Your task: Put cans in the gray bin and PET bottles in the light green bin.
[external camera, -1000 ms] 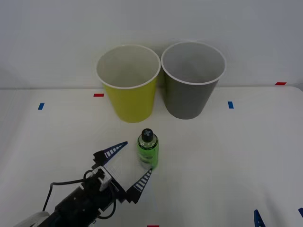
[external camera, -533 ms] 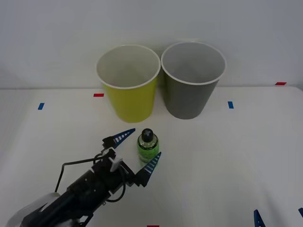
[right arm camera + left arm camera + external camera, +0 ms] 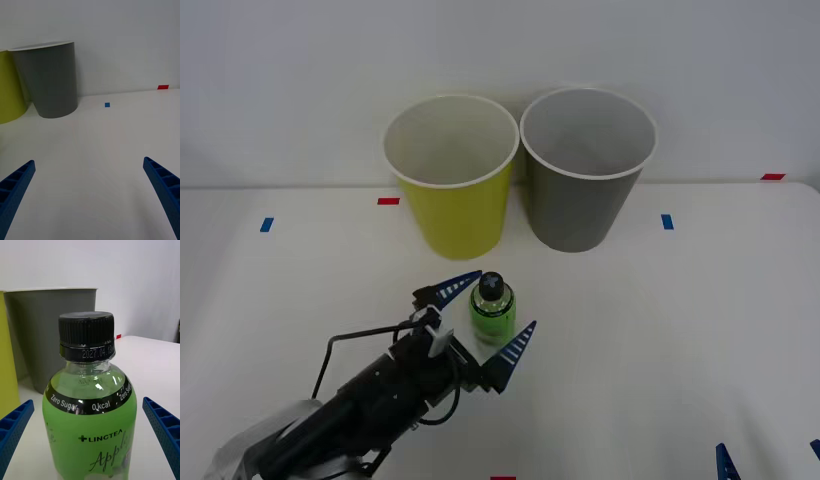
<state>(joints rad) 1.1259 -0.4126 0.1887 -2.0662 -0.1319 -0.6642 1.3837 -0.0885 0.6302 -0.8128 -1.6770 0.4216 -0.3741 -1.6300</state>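
A small PET bottle (image 3: 492,312) with a bright green label and black cap stands upright on the white table, in front of the two bins. My left gripper (image 3: 490,322) is open around it, one blue finger on each side, not touching. Up close in the left wrist view the PET bottle (image 3: 89,405) stands between the two blue fingers (image 3: 163,431). The light green bin (image 3: 451,176) stands at the back, left of the gray bin (image 3: 586,170). My right gripper (image 3: 90,195) is open low at the table's near right, facing the gray bin (image 3: 48,80).
Small red and blue tape marks (image 3: 388,201) dot the white table (image 3: 680,330). A pale wall rises right behind the bins. The two bins stand touching, side by side.
My left gripper has moved forward and to the right, from short of the bottle to straddling it. The bottle, the bins and the right arm have not moved.
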